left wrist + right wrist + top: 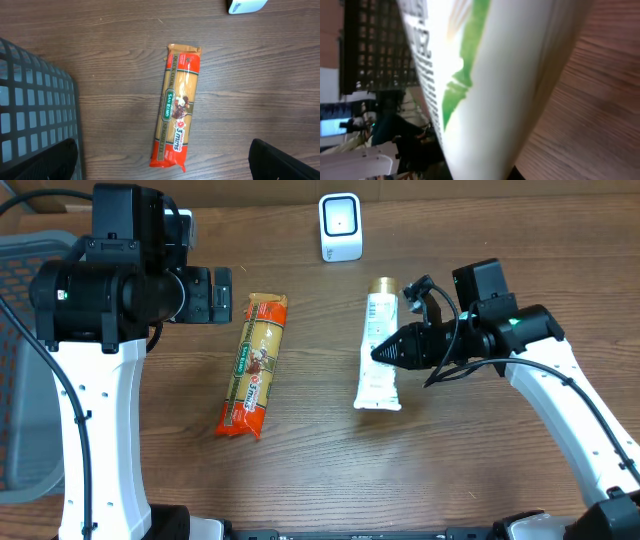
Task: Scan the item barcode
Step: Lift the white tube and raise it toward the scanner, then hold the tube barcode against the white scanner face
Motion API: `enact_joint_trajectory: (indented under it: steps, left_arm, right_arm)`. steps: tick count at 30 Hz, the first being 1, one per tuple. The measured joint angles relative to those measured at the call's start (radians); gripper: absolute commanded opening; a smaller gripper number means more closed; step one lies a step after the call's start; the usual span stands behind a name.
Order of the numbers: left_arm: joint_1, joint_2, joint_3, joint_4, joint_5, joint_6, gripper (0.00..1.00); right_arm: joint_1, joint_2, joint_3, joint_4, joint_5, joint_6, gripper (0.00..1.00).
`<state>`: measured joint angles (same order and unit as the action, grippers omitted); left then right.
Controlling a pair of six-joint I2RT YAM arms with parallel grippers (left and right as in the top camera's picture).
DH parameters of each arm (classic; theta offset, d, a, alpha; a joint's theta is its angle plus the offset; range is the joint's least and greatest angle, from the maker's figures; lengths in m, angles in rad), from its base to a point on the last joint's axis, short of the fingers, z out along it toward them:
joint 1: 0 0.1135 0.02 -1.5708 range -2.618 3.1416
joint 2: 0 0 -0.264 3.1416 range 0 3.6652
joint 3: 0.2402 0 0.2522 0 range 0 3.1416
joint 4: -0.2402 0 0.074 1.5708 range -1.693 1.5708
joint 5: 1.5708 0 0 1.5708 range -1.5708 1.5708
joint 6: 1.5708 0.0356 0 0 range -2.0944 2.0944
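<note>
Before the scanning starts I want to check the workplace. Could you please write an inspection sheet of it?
Surface: wooden table, no stains seen.
Job's things: pasta packet lies flat; white tube is held up in the right hand; scanner stands at the far edge.
Clutter: grey mesh basket at the left edge.
Hands: left hand open, raised beside the packet; right hand shut on the tube.
Cables: black cable loops by the right hand.
Surroundings: blurred, a lit screen seen.

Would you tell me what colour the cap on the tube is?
The cap is gold, shown best in the overhead view.
</note>
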<state>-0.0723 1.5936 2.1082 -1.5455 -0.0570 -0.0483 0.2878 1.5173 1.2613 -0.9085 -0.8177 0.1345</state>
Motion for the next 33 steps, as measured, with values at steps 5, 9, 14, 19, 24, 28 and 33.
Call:
enact_joint_trajectory:
  steps: [5,9,14,19,24,28,33]
  left_arm:
    - [0.000,0.000,0.000,0.000,0.000,0.000,1.00]
    - [0.000,0.000,0.000,0.000,0.000,0.000,1.00]
    - [0.000,0.000,0.000,0.000,0.000,0.000,1.00]
    - [0.000,0.000,0.000,0.000,0.000,0.000,1.00]
    - [0.000,0.000,0.000,0.000,0.000,0.000,1.00]
    - [0.000,0.000,0.000,0.000,0.000,0.000,1.00]
    - [0.000,0.000,0.000,0.000,0.000,0.000,1.00]
  right_arm:
    - [0.079,0.015,0.249,-0.163,0.238,0.022,0.03]
    - [0.159,0.136,0.569,-0.244,0.490,0.018,0.03]
    - [0.249,0.391,0.793,-0.184,0.885,-0.019,0.03]
    - [0.278,0.624,0.800,0.021,1.239,-0.146,0.03]
    - [0.266,0.769,0.799,0.220,1.443,-0.336,0.04]
    - [0.248,0.825,0.798,0.438,1.517,-0.562,0.04]
    - [0.236,0.863,0.798,0.591,1.530,-0.699,0.04]
